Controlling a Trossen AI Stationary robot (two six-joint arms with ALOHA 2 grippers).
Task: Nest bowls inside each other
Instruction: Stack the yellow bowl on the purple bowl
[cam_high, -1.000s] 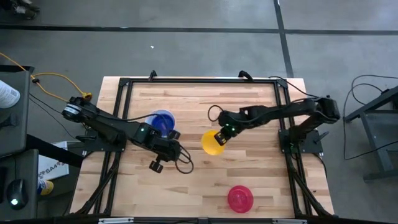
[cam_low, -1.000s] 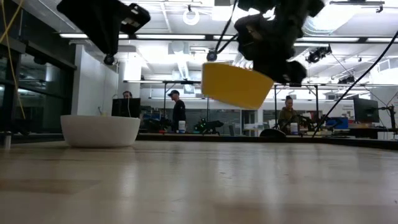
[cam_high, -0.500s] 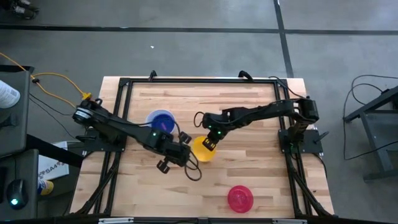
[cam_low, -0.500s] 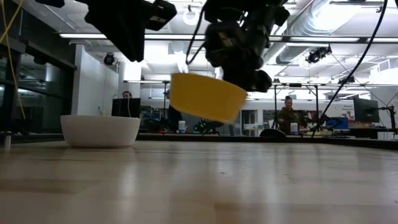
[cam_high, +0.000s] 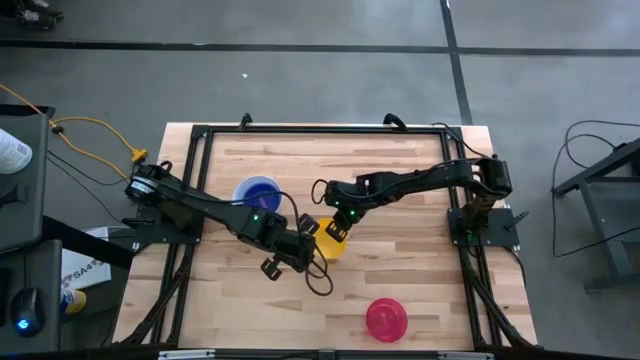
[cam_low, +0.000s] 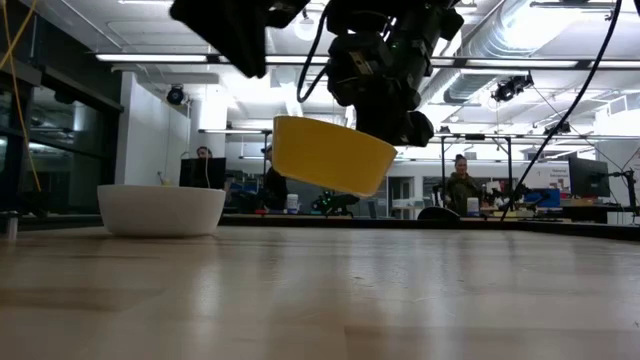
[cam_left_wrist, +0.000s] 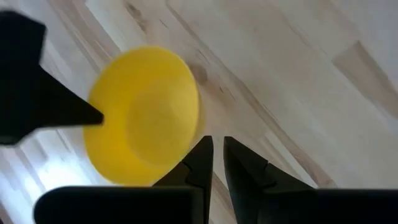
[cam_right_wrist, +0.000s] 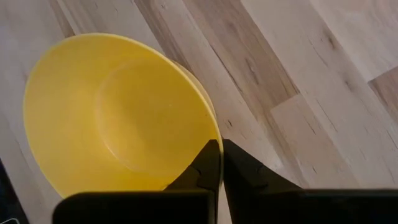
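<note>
A: Where is the yellow bowl (cam_high: 328, 240) right now?

B: It hangs tilted above the wooden table (cam_high: 400, 270), near the middle, with clear air under it in the low view. The right gripper (cam_high: 337, 226) pinches its rim, the 2 fingers pressed tight with the bowl's thin wall between them.

A: And the left gripper (cam_high: 304, 243)?

B: It sits just beside the same bowl, on the bowl's left in the overhead view. Its own camera shows its 2 fingertips (cam_left_wrist: 202, 163) at the yellow rim with only a narrow gap between them. Whether they actually touch the bowl is hard to make out.

A: What about the other bowls?

B: From above, a blue bowl (cam_high: 259, 193) sits left of centre, partly covered by the left arm, inside a pale outer rim. In the low view, a white bowl (cam_low: 161, 209) stands on the table at left, and its inside is hidden at that height. A red-pink bowl (cam_high: 386, 318) sits well apart, near the table's front edge. I cannot pick out a purple one.

A: Anything else hidden?

B: In the low view the arms are cut off at the top, and at least 2 people show blurred beyond the table.
</note>
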